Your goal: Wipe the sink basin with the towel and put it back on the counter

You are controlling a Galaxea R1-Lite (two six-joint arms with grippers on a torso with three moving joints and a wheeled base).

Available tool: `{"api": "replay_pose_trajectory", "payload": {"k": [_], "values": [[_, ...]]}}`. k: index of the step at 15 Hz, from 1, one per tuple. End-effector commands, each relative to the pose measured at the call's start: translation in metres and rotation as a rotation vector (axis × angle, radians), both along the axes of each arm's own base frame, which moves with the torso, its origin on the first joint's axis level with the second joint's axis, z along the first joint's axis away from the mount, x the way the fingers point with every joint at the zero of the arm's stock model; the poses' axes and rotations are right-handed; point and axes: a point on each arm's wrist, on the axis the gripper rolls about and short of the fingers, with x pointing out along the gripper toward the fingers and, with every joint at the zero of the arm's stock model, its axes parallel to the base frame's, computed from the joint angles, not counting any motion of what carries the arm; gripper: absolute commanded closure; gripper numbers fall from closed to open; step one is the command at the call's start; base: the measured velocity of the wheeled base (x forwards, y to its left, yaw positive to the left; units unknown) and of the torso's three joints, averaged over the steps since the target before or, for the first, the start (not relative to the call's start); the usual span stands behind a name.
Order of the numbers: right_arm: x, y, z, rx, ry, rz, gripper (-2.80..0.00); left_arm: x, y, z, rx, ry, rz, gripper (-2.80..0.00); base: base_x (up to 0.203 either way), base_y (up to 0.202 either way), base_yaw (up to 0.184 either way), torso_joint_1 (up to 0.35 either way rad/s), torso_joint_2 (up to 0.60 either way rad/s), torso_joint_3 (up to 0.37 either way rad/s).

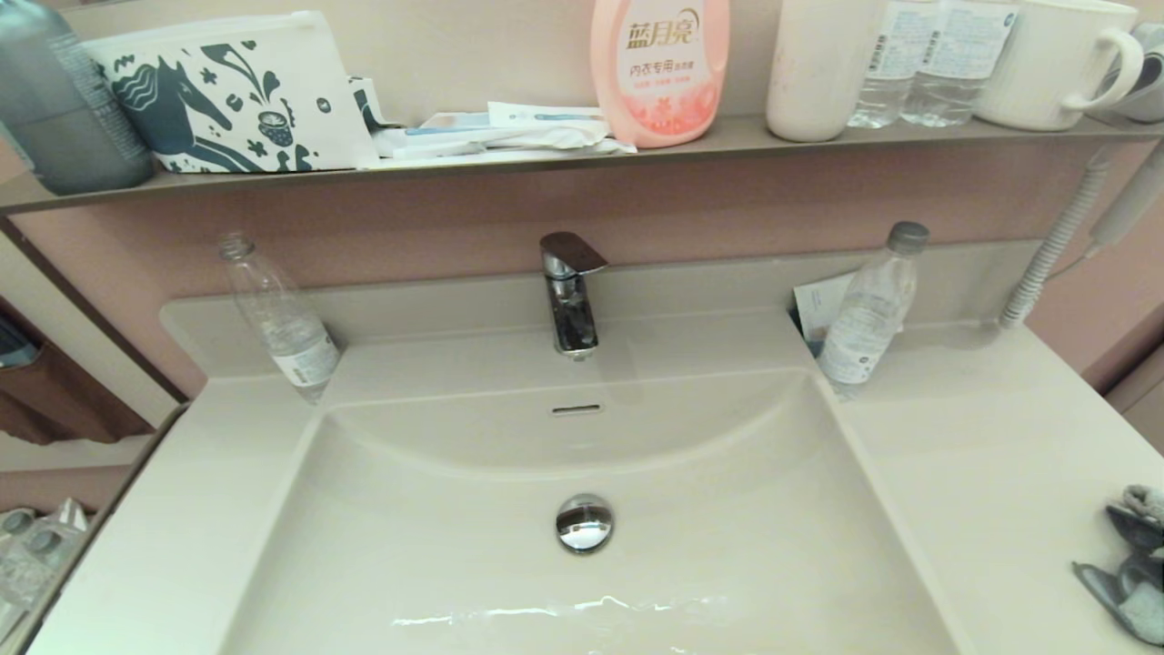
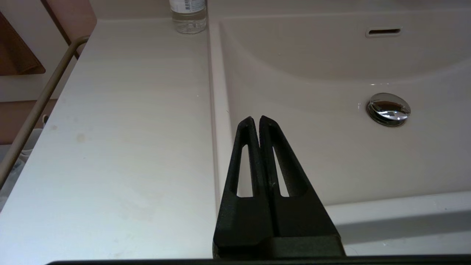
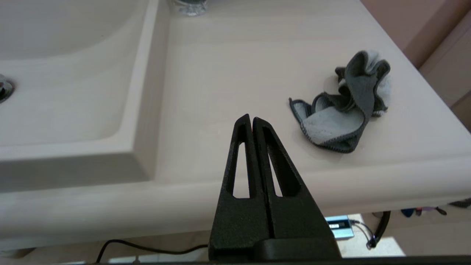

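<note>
Glossy cream bench (image 3: pixel 235 73) surrounds the sink basin (image 1: pixel 509 473). Right gripper (image 3: pixel 251 118) is held level at the front edge of the bench, right of the basin, fingers pressed together and holding nothing. Towel (image 3: pixel 346 106) lies crumpled on the bench, near the gripper but apart from it. Left gripper (image 2: pixel 256 120) sits by the basin's left rim, fingers together.

The sink basin (image 1: pixel 436 546) is cream-white and rectangular, with a curved back wall, a slot overflow and a chrome drain plug; the towel (image 3: pixel 344 106), dark grey with a pale fluffy side, lies crumpled on the counter (image 3: pixel 228 66) right of the basin, near the front edge.
</note>
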Motion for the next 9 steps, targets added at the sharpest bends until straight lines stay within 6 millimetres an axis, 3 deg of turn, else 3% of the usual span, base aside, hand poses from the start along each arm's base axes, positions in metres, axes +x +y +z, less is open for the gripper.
{"api": "replay_pose_trajectory", "payload": {"k": [1, 9], "values": [[0.0005, 0.0001, -0.0016, -0.006, 0.008, 0.006, 0.00, 0.0001, 0.0000, 0.0000, 0.000, 0.001, 0.000, 0.00, 0.000, 0.000, 0.000, 0.000, 0.00, 0.000], [0.0005, 0.0005, -0.0016, -0.020, 0.008, 0.024, 0.00, 0.0001, 0.0000, 0.0000, 0.000, 0.001, 0.000, 0.00, 0.000, 0.000, 0.000, 0.000, 0.00, 0.000]]}}
